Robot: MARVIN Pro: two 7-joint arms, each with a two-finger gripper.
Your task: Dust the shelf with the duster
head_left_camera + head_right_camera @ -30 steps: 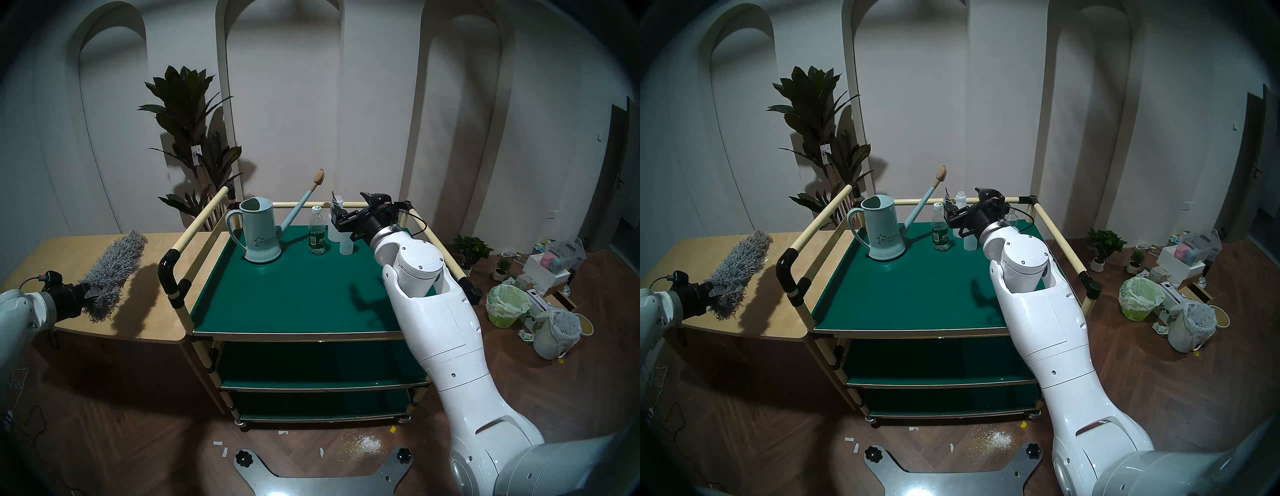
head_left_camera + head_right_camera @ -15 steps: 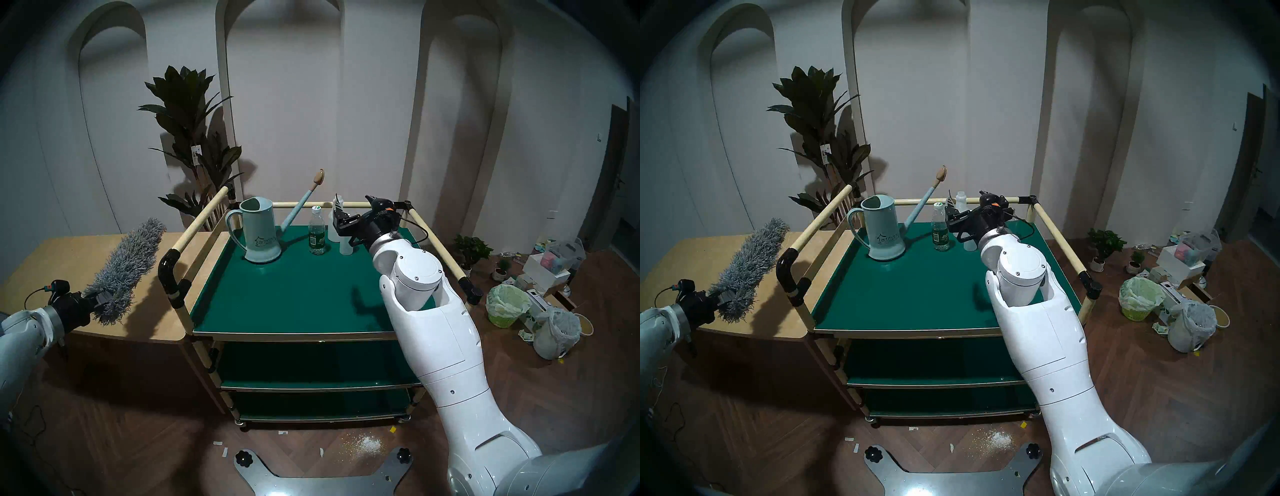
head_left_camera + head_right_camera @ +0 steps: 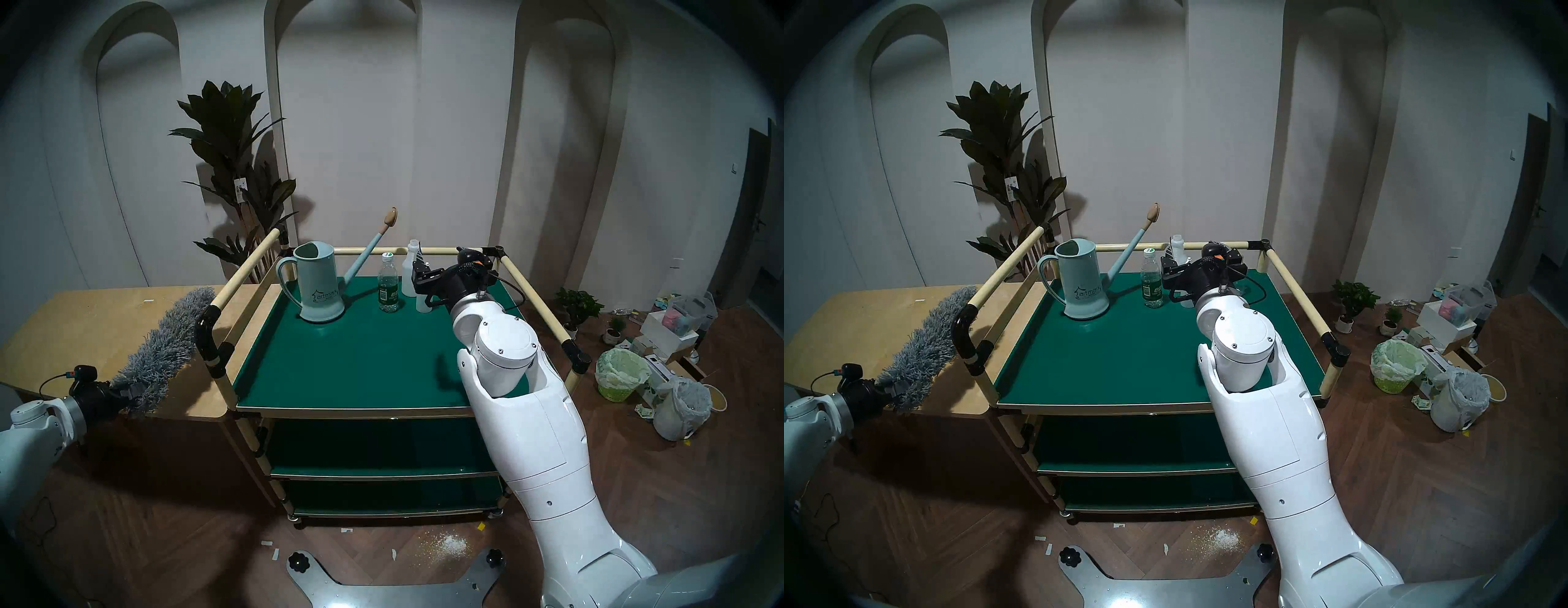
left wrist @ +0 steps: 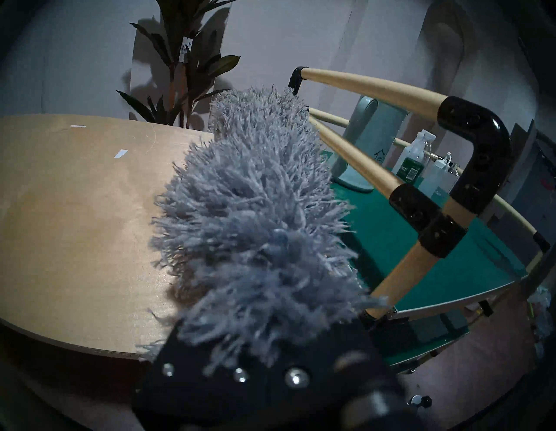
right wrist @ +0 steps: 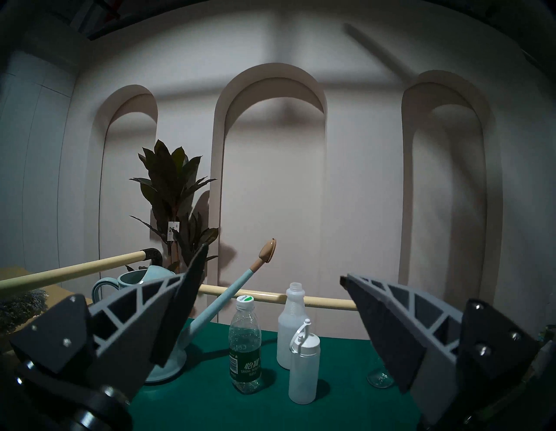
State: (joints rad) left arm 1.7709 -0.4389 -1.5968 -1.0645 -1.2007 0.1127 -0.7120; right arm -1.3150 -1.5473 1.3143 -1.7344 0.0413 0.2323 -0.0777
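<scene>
- The left gripper (image 3: 127, 388) clamps the shaggy grey duster (image 3: 167, 344), whose tip meets a black rail joint (image 3: 206, 329) ahead.
- The green shelf (image 3: 352, 361) lies beyond that rail.
- The right gripper (image 5: 270, 319), jaws wide, faces 3 plastic bottles (image 5: 245, 346).

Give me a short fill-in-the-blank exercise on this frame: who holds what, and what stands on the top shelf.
1. The duster is held by the ____ pincer.
2. The right pincer is open and holds ____.
3. The watering can stands on the top shelf, whose colour is ____.
4. The green-labelled bottle has a ____ cap.

Missing words: left; nothing; green; white
</scene>
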